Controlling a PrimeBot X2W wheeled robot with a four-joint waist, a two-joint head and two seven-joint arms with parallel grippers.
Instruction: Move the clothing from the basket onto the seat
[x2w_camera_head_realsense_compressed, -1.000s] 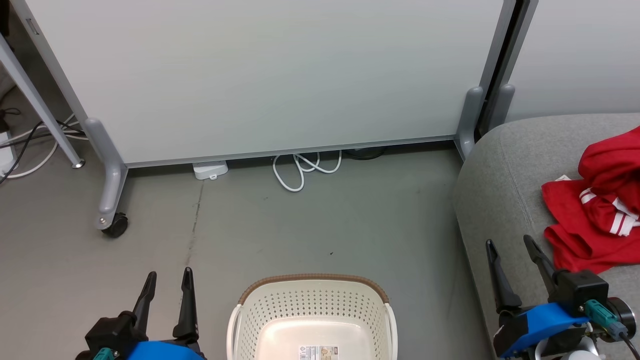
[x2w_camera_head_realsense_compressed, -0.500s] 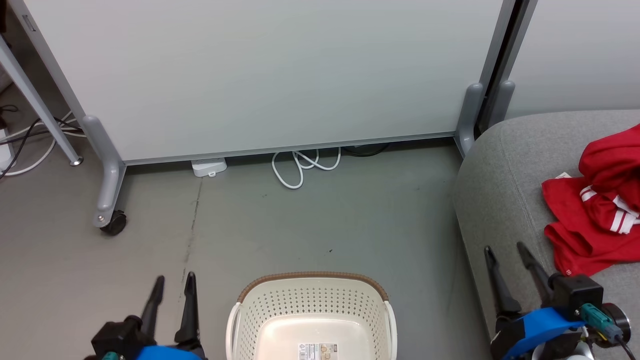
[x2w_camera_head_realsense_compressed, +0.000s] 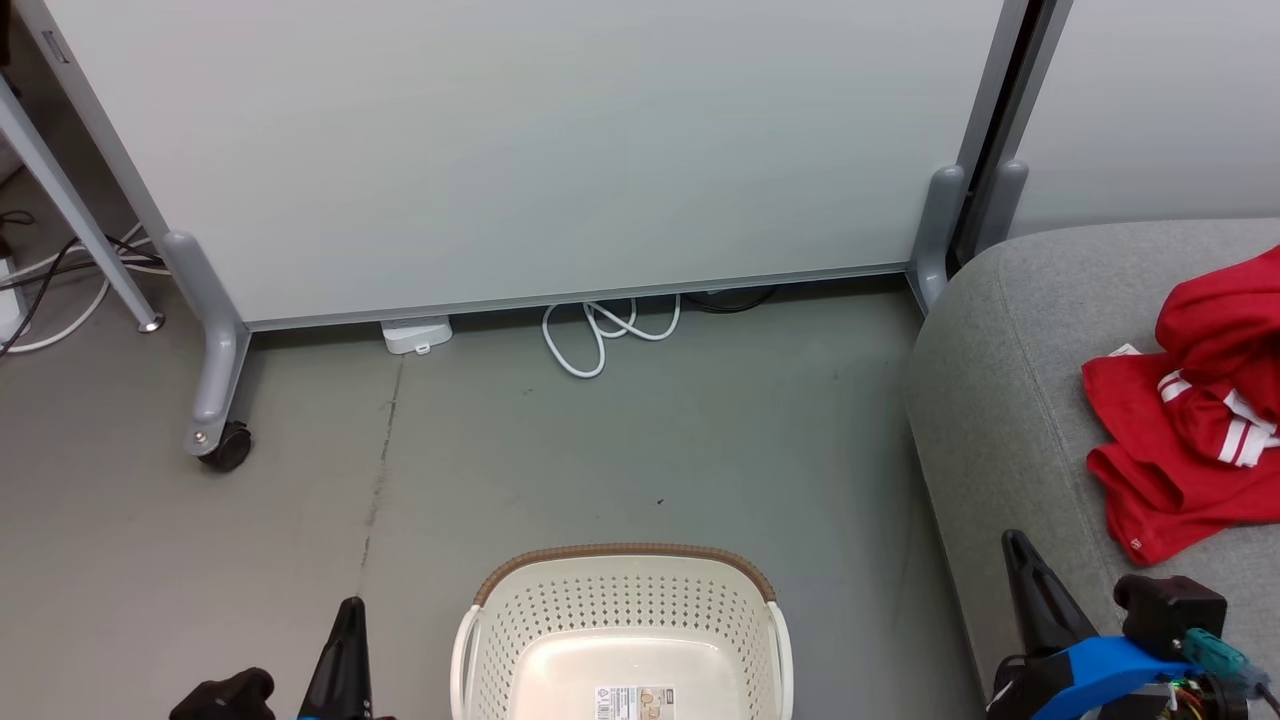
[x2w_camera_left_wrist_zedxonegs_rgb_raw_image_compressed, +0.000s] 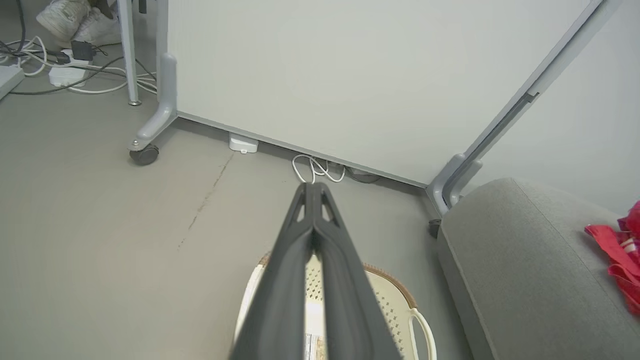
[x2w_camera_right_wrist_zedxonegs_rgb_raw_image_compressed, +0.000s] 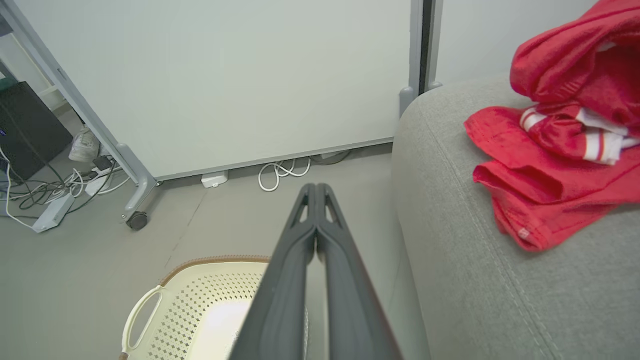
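**Red clothing (x2w_camera_head_realsense_compressed: 1190, 420) on the sofa seat (x2w_camera_head_realsense_compressed: 1010, 400), basket (x2w_camera_head_realsense_compressed: 620, 600) on the floor (x2w_camera_head_realsense_compressed: 600, 450), both claws closed**

The head view looks down on a grey floor. At the bottom centre stands a cream-white laundry basket with perforated walls and a brown woven-look rim. Its bare bottom shows, with a small printed label (x2w_camera_head_realsense_compressed: 637, 703) on it. To the right is a large light grey sofa seat with a rounded edge and a stitched seam. The clothing, bright red with white stripes, lies in a crumpled heap on top of the seat, toward the right edge of the view and well apart from the basket.

The left claw (x2w_camera_head_realsense_compressed: 350, 610) rises at the lower left, beside the basket. Its two dark fingers are pressed together and grip nothing. The right claw (x2w_camera_head_realsense_compressed: 1015, 542), on a blue mount, is at the lower right over the seat's rounded edge, near the clothing but not touching it. Its fingers meet at the tips and hold nothing.

Behind the basket stands a pale partition panel (x2w_camera_head_realsense_compressed: 520, 150) on grey legs, one with a black castor (x2w_camera_head_realsense_compressed: 228, 447). A looped white cable (x2w_camera_head_realsense_compressed: 600, 340) lies under the panel's lower edge.
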